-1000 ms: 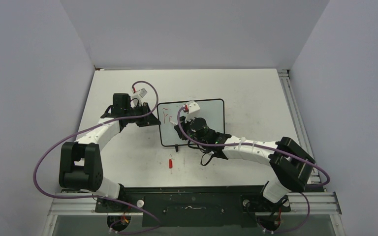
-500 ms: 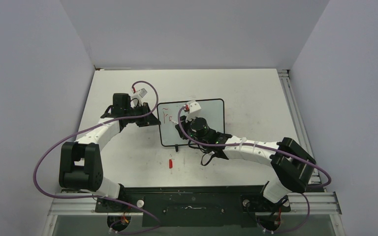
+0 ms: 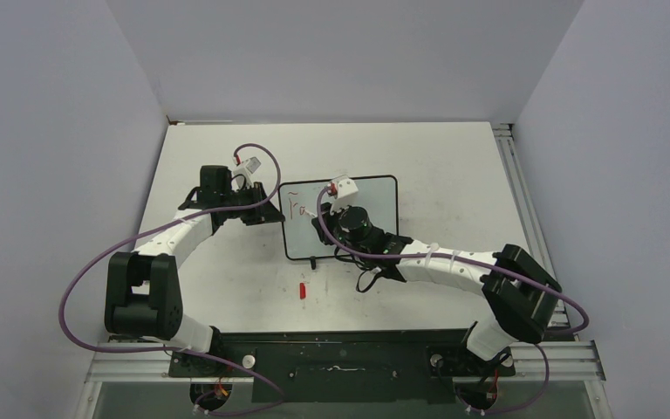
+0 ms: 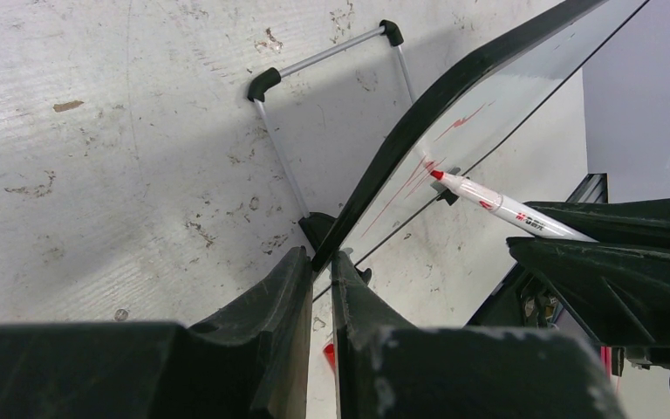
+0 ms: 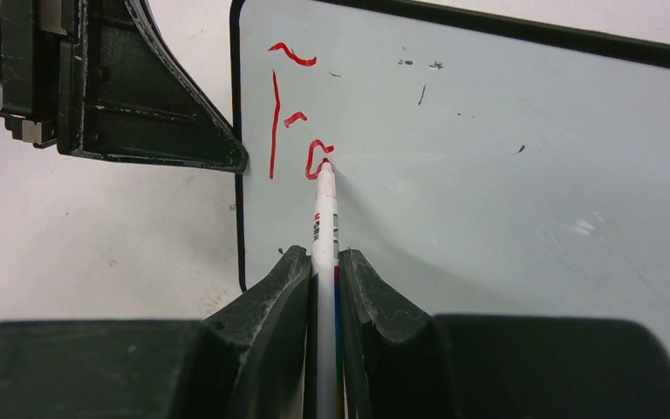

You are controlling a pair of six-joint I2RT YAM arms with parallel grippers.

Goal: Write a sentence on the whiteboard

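The whiteboard (image 3: 379, 196) stands tilted on the table, black-framed. My left gripper (image 3: 272, 214) is shut on its left frame edge; in the left wrist view the jaws (image 4: 323, 255) pinch the black frame (image 4: 419, 131). My right gripper (image 5: 323, 257) is shut on a white marker (image 5: 324, 209) whose red tip touches the whiteboard (image 5: 488, 175). The sentence (image 5: 273, 122) is a red "F" with a small loop like an "a" beside it, near the top left corner. From the top view the right gripper (image 3: 321, 225) sits over the board's left half.
A red marker cap (image 3: 302, 291) lies on the scuffed white table (image 3: 227, 271) in front of the board. The board's wire stand (image 4: 331, 52) with black feet rests on the table behind it. A rail (image 3: 523, 201) runs along the table's right edge.
The marker tip has moved right of the "F" and drawn a small red loop there. The left arm has held still on the frame.
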